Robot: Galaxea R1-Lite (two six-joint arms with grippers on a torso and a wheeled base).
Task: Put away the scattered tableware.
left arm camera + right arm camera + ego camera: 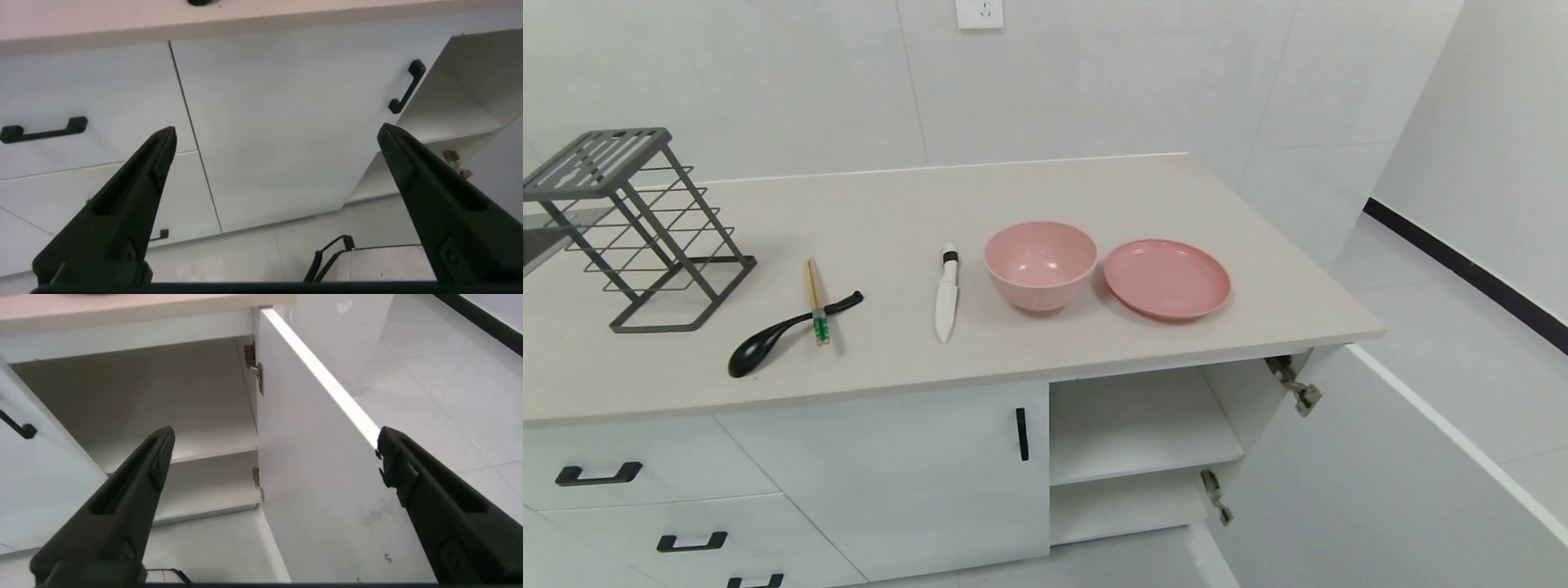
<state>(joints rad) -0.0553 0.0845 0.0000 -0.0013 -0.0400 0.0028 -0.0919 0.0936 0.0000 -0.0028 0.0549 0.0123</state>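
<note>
On the beige countertop [1094, 196] lie a pink bowl [1040, 265] and, just right of it, a pink plate [1166, 278]. A white knife [947, 291] with a black band rests left of the bowl. Further left, a black spoon [788, 329] lies crossed with a pair of wooden chopsticks [816, 311]. My left gripper [276, 140] is open, held low in front of the white cabinet door [278, 122]. My right gripper [274, 441] is open too, facing the open cupboard shelves [180, 437].
A dark wire rack [629, 220] stands at the counter's far left. Below the counter, the right cupboard door [1388, 474] swings wide open, showing two bare shelves [1135, 425]. Drawers with black handles [598, 474] sit at lower left. Tiled floor extends to the right.
</note>
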